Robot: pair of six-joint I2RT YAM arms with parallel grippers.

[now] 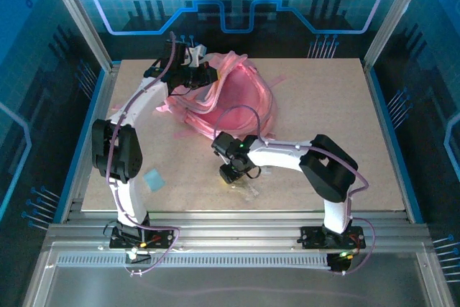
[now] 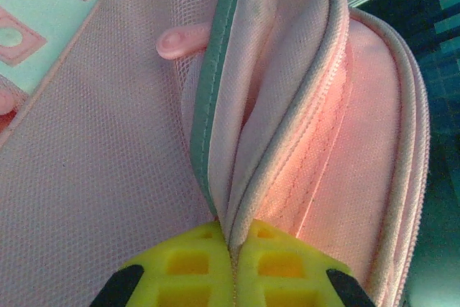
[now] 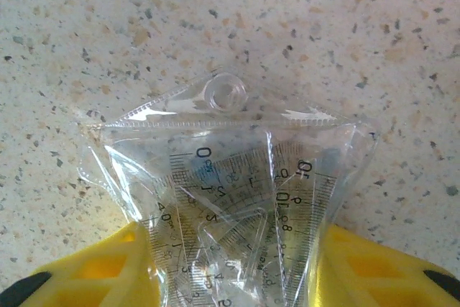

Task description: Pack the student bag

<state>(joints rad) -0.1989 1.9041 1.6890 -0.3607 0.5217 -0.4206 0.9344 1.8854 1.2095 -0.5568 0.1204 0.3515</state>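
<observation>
Left gripper was found clenched on the student bag: a thin fold at the zip edge was pinched between the pads. The compartment mouth gaped just ahead of the jaws, and a pink zip pull lay further ahead, left of the seam. Right gripper was found closed around a clear pouch of rulers. The pouch's near end was bunched between the jaws, and its snap-button end lay ahead of them over the speckled table; whether it was lifted off could not be told. In the overhead view the bag was seen well beyond the right jaws, at the far side of the table, with the left jaws at its far-left edge. Risks, as judged:

1. The pouch was gripped at one end only, on slick film. It could droop, pivot or slip out on lift, and the loose rulers inside could shift and upset the hold.
2. The bag mouth was held by a narrow pinch of soft fabric. If that fold were pulled free, the opening would collapse.
3. The gap looked wide against the stiff rulers, but a corner could still be snagged on the zip edge and the bag shoved instead of filled.
4. With both arms converging at the bag, wrist contact could be expected unless the approach was kept to the right of the left jaws.
</observation>
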